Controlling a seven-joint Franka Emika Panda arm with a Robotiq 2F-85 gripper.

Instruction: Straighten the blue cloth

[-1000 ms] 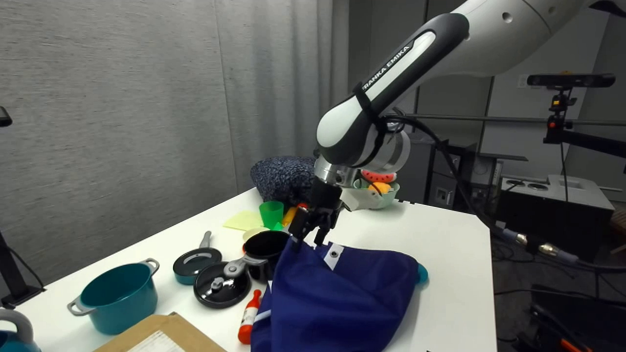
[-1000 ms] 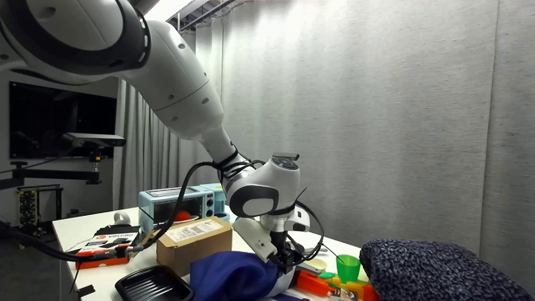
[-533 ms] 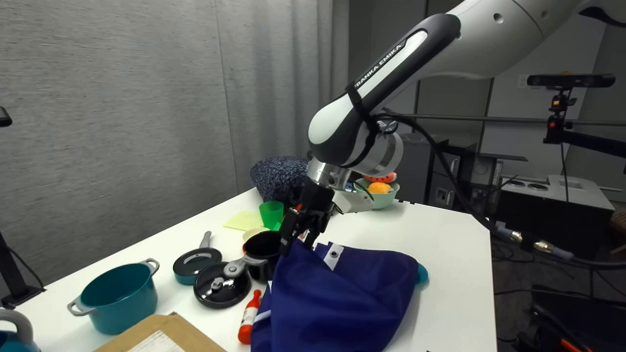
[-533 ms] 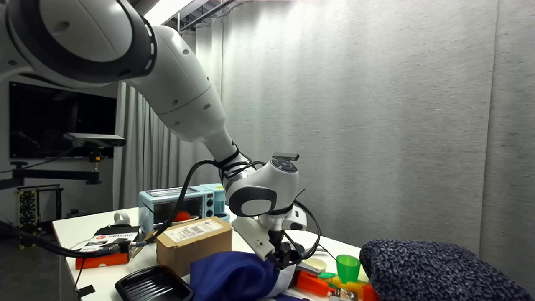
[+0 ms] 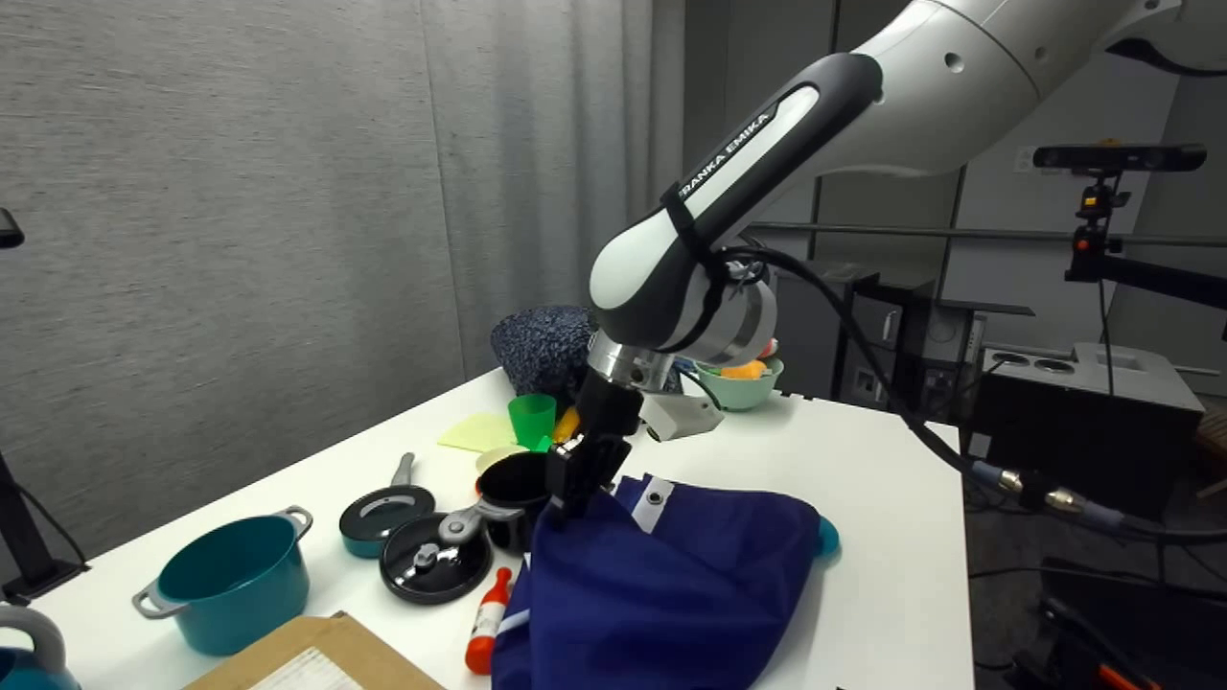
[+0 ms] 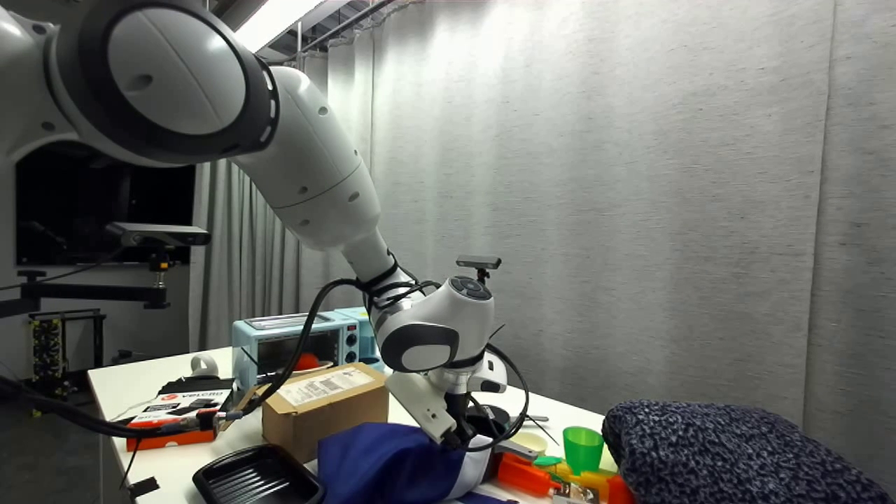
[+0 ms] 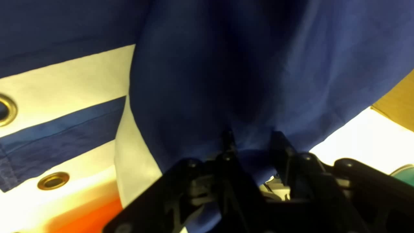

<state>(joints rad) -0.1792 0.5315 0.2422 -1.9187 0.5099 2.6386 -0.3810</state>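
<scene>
The blue cloth (image 5: 661, 604) lies heaped and creased on the table, with a white strip (image 5: 654, 502) carrying a metal eyelet along its edge. It also shows in an exterior view as a raised fold (image 6: 392, 458) and fills most of the wrist view (image 7: 200, 81). My gripper (image 5: 575, 500) points down at the cloth's upper corner. In the wrist view, the gripper (image 7: 254, 139) has a fold of cloth between its fingers, which still stand apart. That gap is dark and blurred, so contact on both sides cannot be made out.
A black pot (image 5: 525, 477) stands right beside the gripper, near a black lid (image 5: 436, 567) and a red bottle (image 5: 490, 618). Around the cloth are a cardboard box (image 6: 325, 413), a black tray (image 6: 257, 479), a green cup (image 6: 582, 448) and a dark fuzzy mound (image 6: 728, 455).
My gripper has come down and a little leftward in an exterior view, onto the cloth's corner. Its fingers have drawn closer together, and the cloth's peak there sits slightly lower.
</scene>
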